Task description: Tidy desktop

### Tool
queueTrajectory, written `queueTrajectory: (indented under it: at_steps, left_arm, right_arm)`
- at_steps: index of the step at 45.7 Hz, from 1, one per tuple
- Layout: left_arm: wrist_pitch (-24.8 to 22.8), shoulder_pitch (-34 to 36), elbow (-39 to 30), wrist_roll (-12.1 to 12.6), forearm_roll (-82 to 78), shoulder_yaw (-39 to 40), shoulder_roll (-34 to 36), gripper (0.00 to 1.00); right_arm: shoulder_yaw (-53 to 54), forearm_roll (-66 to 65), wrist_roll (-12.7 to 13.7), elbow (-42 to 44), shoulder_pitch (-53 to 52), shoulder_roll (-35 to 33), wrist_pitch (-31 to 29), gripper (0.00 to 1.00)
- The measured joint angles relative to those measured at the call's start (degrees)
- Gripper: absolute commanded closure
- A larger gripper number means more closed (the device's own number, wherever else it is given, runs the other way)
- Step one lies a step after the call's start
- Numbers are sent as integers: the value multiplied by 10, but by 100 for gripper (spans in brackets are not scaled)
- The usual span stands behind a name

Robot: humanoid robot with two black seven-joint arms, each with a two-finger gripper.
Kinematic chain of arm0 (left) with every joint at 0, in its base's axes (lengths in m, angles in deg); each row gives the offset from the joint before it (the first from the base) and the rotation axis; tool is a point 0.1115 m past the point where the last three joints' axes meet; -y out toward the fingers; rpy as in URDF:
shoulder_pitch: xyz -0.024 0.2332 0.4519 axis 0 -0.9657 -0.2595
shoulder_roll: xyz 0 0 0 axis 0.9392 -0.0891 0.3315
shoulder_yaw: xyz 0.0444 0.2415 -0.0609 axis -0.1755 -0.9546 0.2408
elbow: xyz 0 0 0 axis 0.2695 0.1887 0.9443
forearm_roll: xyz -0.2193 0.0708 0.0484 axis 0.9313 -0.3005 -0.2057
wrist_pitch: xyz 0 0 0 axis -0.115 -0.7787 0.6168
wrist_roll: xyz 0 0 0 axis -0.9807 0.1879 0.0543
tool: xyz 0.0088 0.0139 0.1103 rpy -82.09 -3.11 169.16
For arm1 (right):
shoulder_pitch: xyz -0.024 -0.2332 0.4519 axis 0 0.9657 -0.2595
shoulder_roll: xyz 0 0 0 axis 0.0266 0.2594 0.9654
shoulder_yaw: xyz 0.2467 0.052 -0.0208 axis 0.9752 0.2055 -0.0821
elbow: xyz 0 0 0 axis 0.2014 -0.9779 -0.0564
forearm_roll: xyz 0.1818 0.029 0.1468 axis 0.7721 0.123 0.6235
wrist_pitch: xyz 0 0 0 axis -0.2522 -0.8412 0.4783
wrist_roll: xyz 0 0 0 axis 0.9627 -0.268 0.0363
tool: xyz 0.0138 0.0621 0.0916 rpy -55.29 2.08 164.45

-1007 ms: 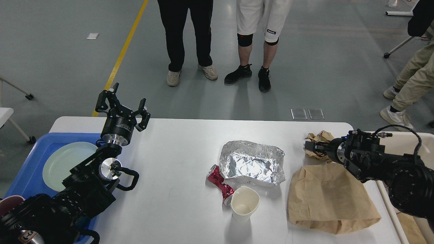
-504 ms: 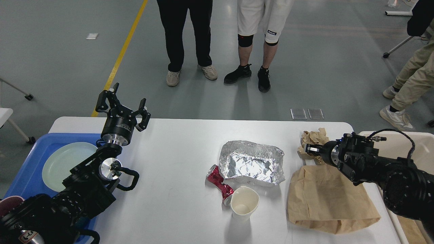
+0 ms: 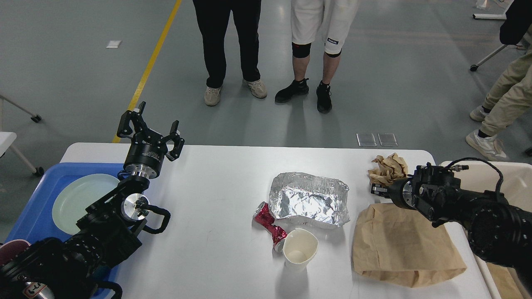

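Note:
The white desktop [image 3: 216, 249] holds a crumpled foil tray [image 3: 309, 199], a crushed red can [image 3: 270, 226], a white paper cup [image 3: 299, 249], a flat brown paper bag [image 3: 405, 245] and a ball of crumpled brown paper [image 3: 388, 168]. My right gripper [image 3: 376, 189] is low over the table, just below and left of the crumpled paper and touching or nearly touching it. Its fingers are dark and small, so I cannot tell how they stand. My left gripper [image 3: 150, 128] is open and empty, raised over the table's far left edge.
A blue tray [image 3: 37, 207] with a pale green plate [image 3: 81, 199] stands at the left, and a dark red cup [image 3: 12, 249] at its near end. A beige bin [image 3: 511, 182] stands at the right. Several people stand beyond the far edge.
My right gripper has moved down and left, towards the paper bag's top edge. The crumpled paper has shifted and changed shape. The left arm has not moved.

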Motion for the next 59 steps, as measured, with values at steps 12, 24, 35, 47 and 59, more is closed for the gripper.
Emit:
queueTrajectory:
  at_steps: [12,24,35,47,59]
  left_arm:
    - [0,0,0,0,0,0,0,3]
    - [0,0,0,0,0,0,0,3]
    - [0,0,0,0,0,0,0,3]
    - [0,0,0,0,0,0,0,3]
    - [0,0,0,0,0,0,0,3]
  right_arm:
    - [0,1,0,2,-10,-5,-2,79]
    - [-6,1,-1,-7,-38,-12,-4,0]
    - [-9,-1,-1,-93,-131,-64,-117,0]
    - [-51,-14,0,-172,-326,-109,-291,0]
    - [-105,-45,0,-177,-500,-97,-414,0]
